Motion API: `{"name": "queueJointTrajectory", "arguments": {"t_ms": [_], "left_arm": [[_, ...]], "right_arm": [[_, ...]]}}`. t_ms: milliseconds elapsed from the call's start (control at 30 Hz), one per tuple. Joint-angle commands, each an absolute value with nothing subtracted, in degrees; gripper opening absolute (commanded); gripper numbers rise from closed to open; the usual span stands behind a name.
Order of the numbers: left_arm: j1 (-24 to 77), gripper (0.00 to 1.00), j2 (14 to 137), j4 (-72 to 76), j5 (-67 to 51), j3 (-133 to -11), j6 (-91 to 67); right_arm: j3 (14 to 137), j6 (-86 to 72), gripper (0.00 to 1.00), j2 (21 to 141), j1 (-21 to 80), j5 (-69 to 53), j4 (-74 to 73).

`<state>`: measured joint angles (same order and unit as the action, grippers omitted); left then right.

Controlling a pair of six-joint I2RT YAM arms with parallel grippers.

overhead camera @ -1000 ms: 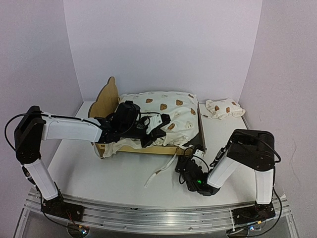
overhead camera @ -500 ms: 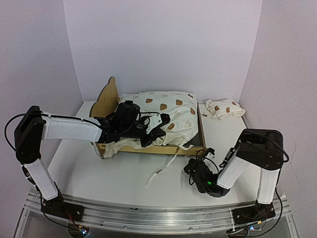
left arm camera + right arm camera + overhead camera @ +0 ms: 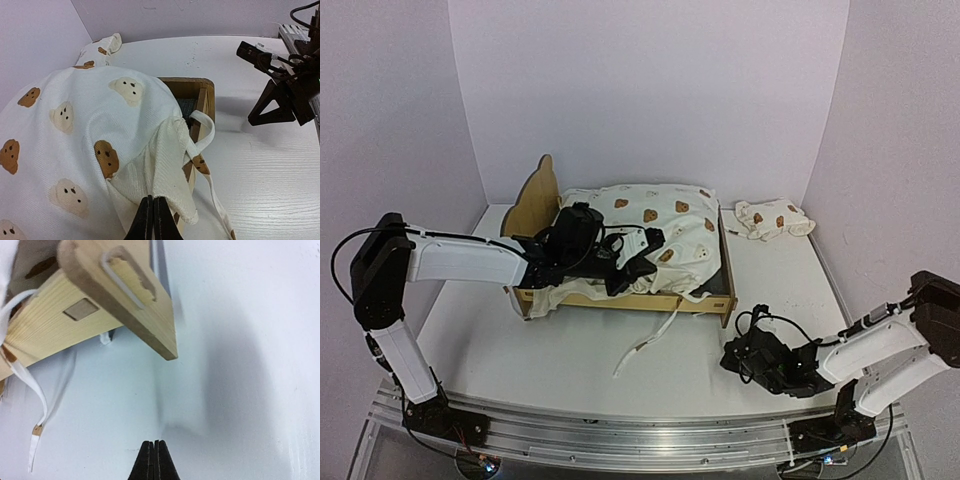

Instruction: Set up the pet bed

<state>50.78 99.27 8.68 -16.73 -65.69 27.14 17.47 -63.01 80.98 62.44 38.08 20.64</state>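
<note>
The left tool [image 3: 153,212] is closed on a fold of ruffle at the edge of the mattress cushion [image 3: 75,125]. The cushion spreads ahead and to the left of its tips, bunched over the pet bed [image 3: 590,299] rather than lying flat inside the frame. The right tool [image 3: 154,456] is closed and holds nothing. The bed's foot corner lies ahead and to its left, with bare table [image 3: 240,365] between. A loose tie ribbon [image 3: 645,345] trails off the near rail. To do this step well, the left tool should probably draw the pinched hem low toward the near corner, so the cushion drops inside the rail without dragging the light frame. The right tool could brace the foot corner.
</note>
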Motion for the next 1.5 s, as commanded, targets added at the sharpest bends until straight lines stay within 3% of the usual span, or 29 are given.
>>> {"name": "queueJointTrajectory", "arguments": {"t_ms": [0, 200, 333, 533, 667, 867, 1033, 1267, 1467], "left_arm": [[50.53, 0.06, 100.28, 7.78, -19.51, -68.98, 27.3], [51.31, 0.49, 97.5, -5.5, -23.57, -72.28, 29.98], [51.5, 0.65, 96.5, -13.89, -21.8, -75.72, 32.77], [50.25, 0.74, 98.54, -20.96, -15.18, -73.86, 37.36], [49.92, 0.74, 104.34, -22.67, -12.97, -79.71, 38.55], [49.87, 0.7, 111.06, -25.16, -12.7, -86.6, 40.52], [49.86, 0.55, 117.12, -33.52, -14.78, -92.31, 40.66], [50.48, 0.39, 120.54, -34.14, -14.67, -92.17, 41.79], [50.54, 0.02, 121.03, -36.14, -14.46, -95.58, 39.46]], "right_arm": [[21.88, -48.36, 0.01, 75.34, 62.31, 34.99, 14.37], [24.59, -44.15, 0.09, 64.02, 60.77, 34.87, 1.52], [27.59, -38.85, 0.1, 60.23, 60.63, 34.35, -4.88], [33.0, -32.33, 0.15, 60.59, 60.59, 29.52, -10.04], [34.38, -30.84, 0.17, 61.14, 60.59, 27.41, -10.37], [34.47, -31.18, 0.19, 60.72, 60.62, 24.8, -10.37], [33.62, -31.12, 0.2, 59.81, 60.58, 23.81, -10.34], [33.86, -30.01, 0.21, 61.22, 60.6, 22.68, -10.3], [35.26, -29.49, 0.22, 63.07, 60.56, 21.54, -10.11]]}}
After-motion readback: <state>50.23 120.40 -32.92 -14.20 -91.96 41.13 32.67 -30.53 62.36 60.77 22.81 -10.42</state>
